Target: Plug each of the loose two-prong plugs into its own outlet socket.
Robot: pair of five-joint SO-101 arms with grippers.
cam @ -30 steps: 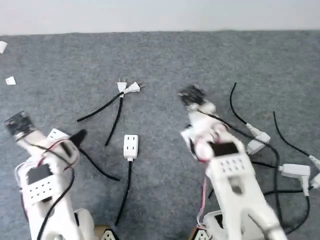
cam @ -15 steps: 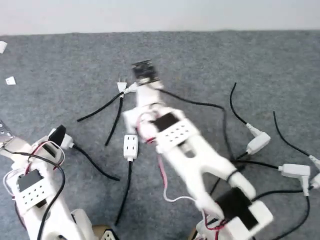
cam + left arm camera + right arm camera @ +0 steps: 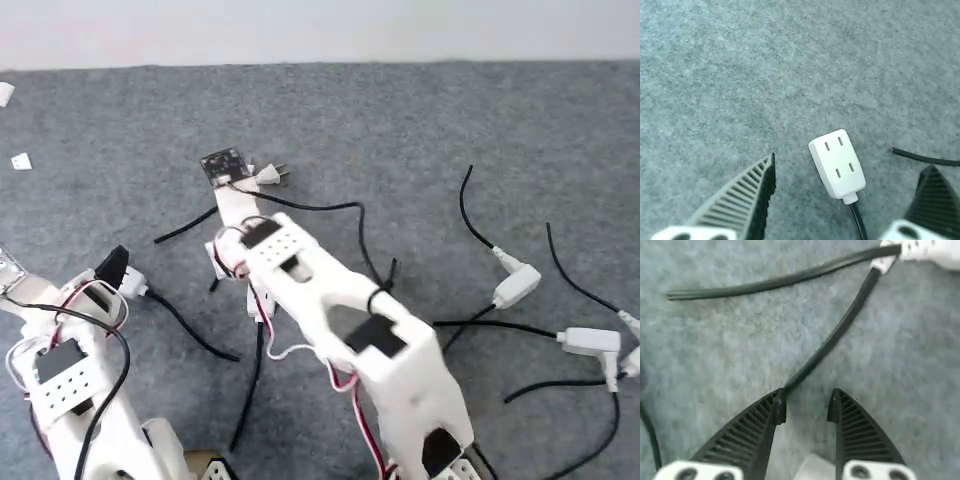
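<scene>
A white two-prong plug lies on the grey carpet at the back, beside my right arm's wrist, which covers its neighbour. In the right wrist view my right gripper is open by a narrow gap just above the carpet. The loose end of a black cord touches one fingertip, and that cord's white plug lies farther off. My left gripper is wide open above a white outlet block, seen near the front left as outlet block. A second outlet peeks out from under the right arm.
More white plugs on black cords lie at the right: one plug, another plug and a third plug at the edge. Two small white scraps sit at the far left. A pale wall bounds the carpet at the back.
My right arm has swung from the right of centre across to the left, over the pair of plugs at the back. My left arm has drawn slightly left and down.
</scene>
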